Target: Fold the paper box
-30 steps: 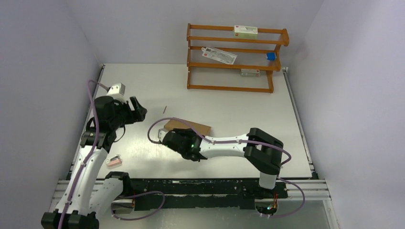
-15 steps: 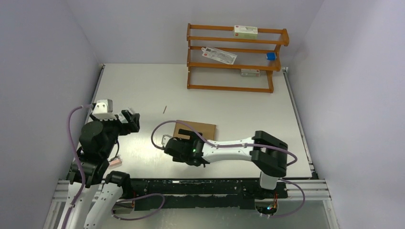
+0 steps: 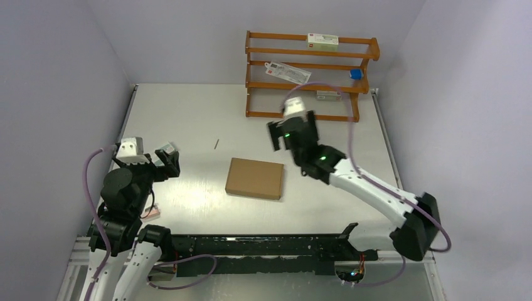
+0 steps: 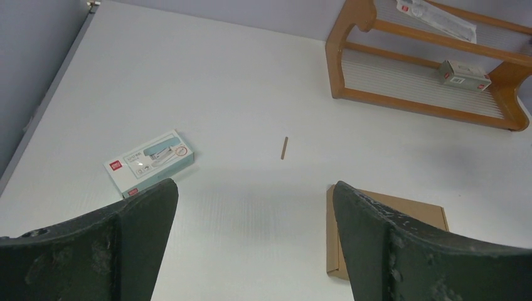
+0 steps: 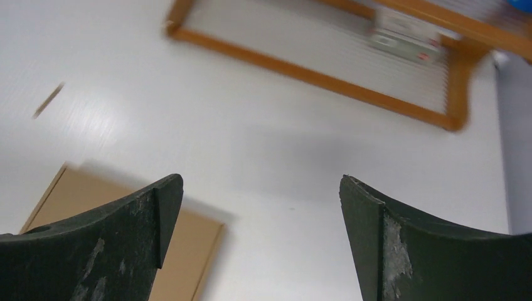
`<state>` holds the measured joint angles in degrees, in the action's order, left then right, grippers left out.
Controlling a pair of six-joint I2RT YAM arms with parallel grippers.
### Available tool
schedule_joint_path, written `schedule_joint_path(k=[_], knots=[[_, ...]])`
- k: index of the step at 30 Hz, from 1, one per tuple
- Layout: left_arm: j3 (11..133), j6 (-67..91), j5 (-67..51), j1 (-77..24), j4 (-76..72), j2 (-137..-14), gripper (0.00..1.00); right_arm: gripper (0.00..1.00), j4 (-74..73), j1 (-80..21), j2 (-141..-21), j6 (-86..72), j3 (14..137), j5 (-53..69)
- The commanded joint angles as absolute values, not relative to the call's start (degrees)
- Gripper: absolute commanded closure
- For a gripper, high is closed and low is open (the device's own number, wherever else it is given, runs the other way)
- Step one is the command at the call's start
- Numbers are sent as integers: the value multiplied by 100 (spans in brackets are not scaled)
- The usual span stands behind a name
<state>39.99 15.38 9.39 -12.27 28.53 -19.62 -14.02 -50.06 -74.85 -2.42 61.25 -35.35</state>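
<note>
Nearest the arm bases, on the left, the left gripper [image 4: 254,188] hangs high over the table [image 3: 188,113], its jaws spread wide with nothing between them. A small teal-and-white carton [image 4: 149,162] lies just ahead of it (no part of this job). Mid-table, the paper box [image 3: 255,178] lies flat and closed, a brown rectangular mailer apart from both arms. It looks light and stiff, with fairly slick corrugated faces, so it would probably skid on the smooth top if pushed from one side only. Its low edges seem the best purchase, pinched at a long side, or a press from above to pin it down. Beyond it, the right gripper [image 5: 260,182] is raised, jaws likewise wide and empty. Farthest back stands the wooden rack [image 3: 276,36].
</note>
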Motion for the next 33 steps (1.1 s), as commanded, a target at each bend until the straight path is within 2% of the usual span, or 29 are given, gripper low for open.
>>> schedule_joint_path(k=[1, 10, 15, 21, 33], knots=[[3970, 1362, 1033, -1257, 2719, -1763, 2, 0, -1610, -4132, -6679, -1292, 5853, -3873], [4155, 1408, 1225, -1257, 2965, -1469, 2, 0, -2235, -3972, -4404, -1771, 5023, -4629], [4493, 1522, 1555, -1257, 3178, -1327, 2, 0, -2613, -3973, -3577, -1733, 4956, -4659], [4054, 1635, 1596, -1257, 2911, -1127, 2, 0, -2406, -3973, -3131, -1556, 4730, -4500], [3995, 1505, 1403, -1258, 2828, -1309, 2, 0, -2339, -3971, -3004, -1452, 4643, -4336]])
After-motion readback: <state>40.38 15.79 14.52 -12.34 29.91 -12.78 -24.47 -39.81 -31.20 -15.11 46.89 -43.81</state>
